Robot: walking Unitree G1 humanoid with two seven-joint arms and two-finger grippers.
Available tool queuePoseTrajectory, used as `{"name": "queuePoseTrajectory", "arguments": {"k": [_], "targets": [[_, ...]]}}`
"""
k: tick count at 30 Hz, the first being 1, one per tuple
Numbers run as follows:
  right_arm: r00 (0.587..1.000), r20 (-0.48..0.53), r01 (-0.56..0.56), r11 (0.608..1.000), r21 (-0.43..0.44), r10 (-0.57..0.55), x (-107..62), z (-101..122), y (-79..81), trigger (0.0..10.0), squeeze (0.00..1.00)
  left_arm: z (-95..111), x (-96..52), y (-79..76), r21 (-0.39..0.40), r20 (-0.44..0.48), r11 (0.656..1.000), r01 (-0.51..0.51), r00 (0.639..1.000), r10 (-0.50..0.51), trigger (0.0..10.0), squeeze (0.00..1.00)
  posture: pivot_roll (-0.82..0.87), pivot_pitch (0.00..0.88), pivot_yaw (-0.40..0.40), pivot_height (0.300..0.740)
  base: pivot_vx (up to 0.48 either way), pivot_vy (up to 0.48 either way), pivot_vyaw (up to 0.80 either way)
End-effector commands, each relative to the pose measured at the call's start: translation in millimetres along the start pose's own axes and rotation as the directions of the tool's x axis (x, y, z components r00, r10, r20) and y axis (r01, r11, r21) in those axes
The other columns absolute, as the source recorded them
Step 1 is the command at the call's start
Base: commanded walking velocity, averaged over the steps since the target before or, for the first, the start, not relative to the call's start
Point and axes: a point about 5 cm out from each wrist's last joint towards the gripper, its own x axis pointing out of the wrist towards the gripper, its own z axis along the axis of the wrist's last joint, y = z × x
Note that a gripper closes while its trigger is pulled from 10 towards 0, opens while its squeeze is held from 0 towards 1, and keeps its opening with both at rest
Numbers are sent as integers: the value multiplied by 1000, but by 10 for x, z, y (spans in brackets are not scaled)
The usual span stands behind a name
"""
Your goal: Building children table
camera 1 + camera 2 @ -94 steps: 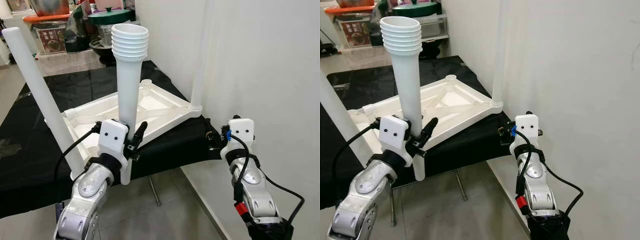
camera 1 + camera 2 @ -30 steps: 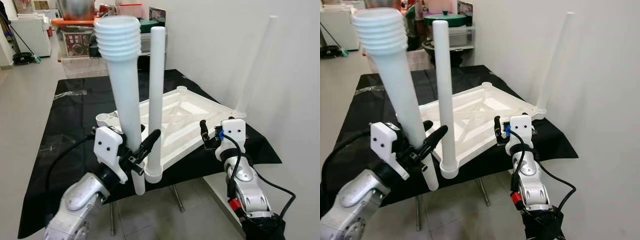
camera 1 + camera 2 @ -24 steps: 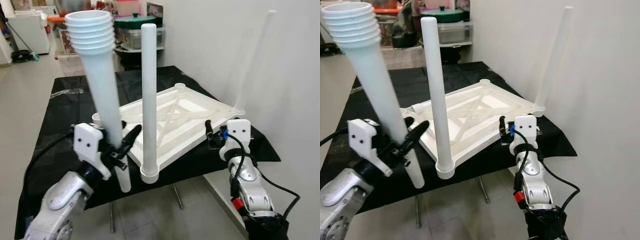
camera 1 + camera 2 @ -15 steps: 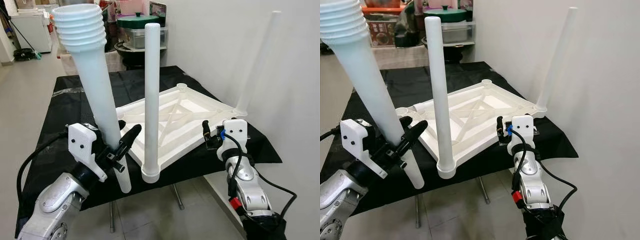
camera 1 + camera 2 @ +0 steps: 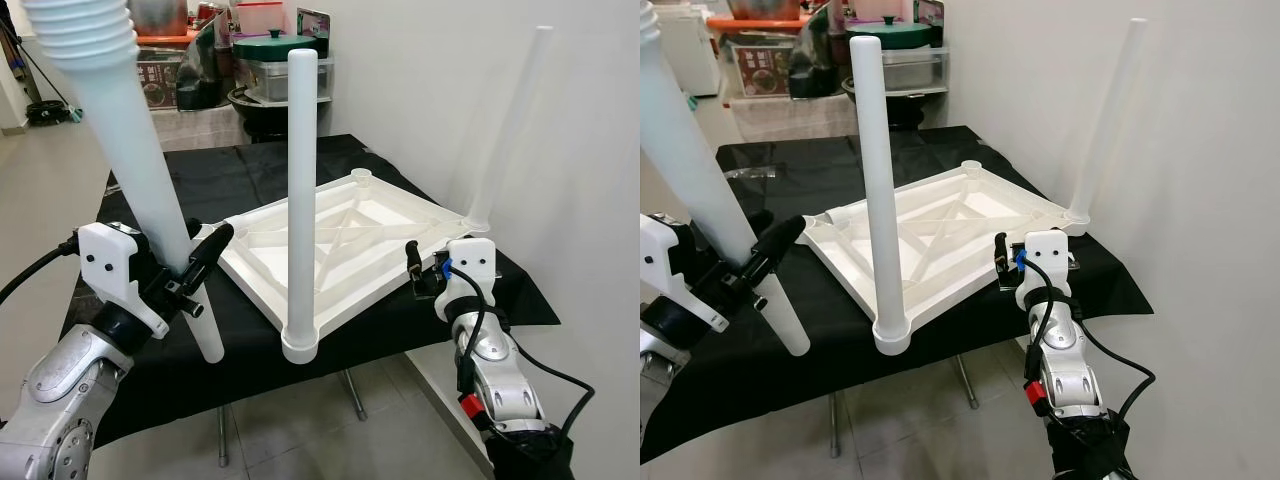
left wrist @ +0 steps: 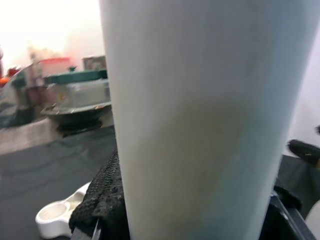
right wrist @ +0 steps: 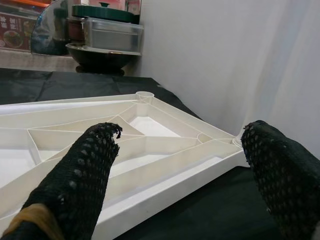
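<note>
— Where, then? Upturned white tabletop on black-draped table, two legs upright.
— And loose leg?
— Tilted, pinched in left gripper, beside tabletop's near-left corner.
— Right gripper?
— Spread wide, near tabletop's edge.

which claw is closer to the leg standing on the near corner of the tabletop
Left. The left claw, shut on a loose leg, sits just beside the standing leg. The right claw is open, further off at the tabletop edge.
</note>
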Motion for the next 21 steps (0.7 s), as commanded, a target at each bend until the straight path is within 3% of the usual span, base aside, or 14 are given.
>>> {"name": "queuePoseTrajectory", "arguments": {"k": [1,4,21], "targets": [[1000,-16,4,1000,25,-3,-11,-50,5,10000,0,-24,6,74,18,-18,999,-48,999,48,10000,0,70,0,-40,740,0,480,0],[1000,-15,-7,1000,24,7,-10,-43,21,10000,0,-96,20,84,26,-37,996,-86,996,87,10000,0,65,0,-41,740,0,480,0],[999,-43,19,1000,8,-18,-36,-89,-6,10000,0,-175,162,5,28,-35,995,-97,995,98,10000,0,55,0,-33,740,0,461,0]]}}
